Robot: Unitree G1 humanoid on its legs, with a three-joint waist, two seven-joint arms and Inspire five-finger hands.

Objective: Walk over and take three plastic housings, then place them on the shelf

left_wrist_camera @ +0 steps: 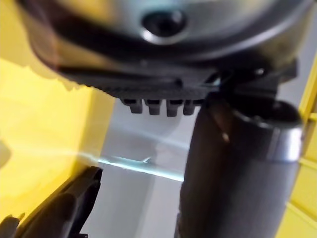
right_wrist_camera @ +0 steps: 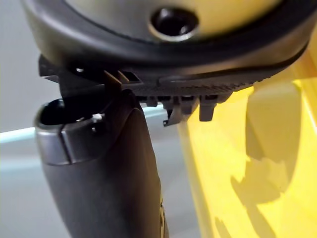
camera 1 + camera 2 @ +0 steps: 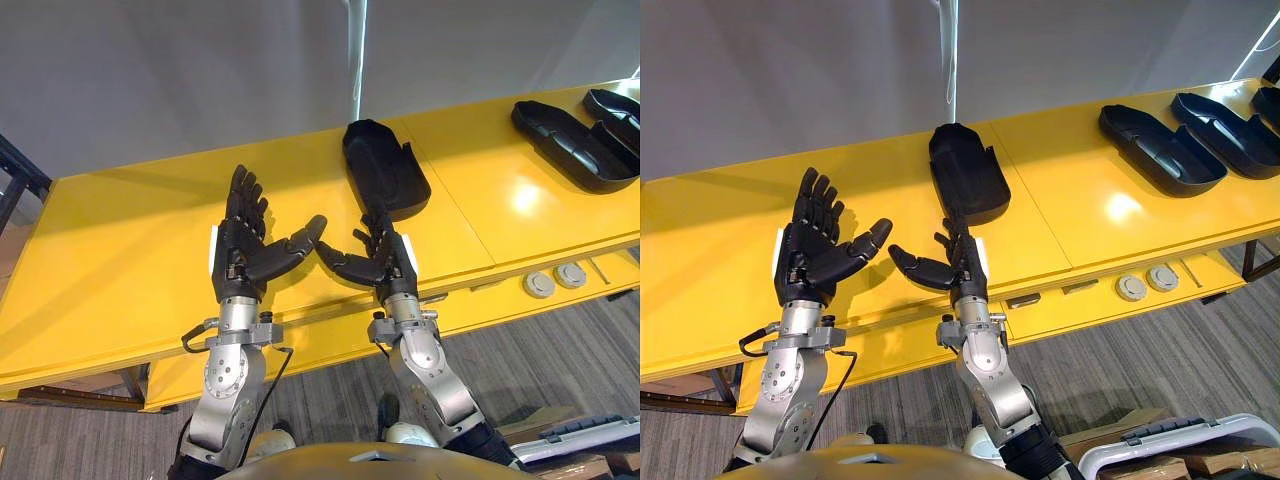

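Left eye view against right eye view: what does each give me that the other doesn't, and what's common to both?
The left eye view adds a dark frame past the left end of the yellow table. The right eye view adds a third far housing, cut by the frame edge. Shared: the left robot hand and right robot hand, both open above the table; the near housing just beyond the right one; two far housings at the right end; and two round discs on the front ledge.
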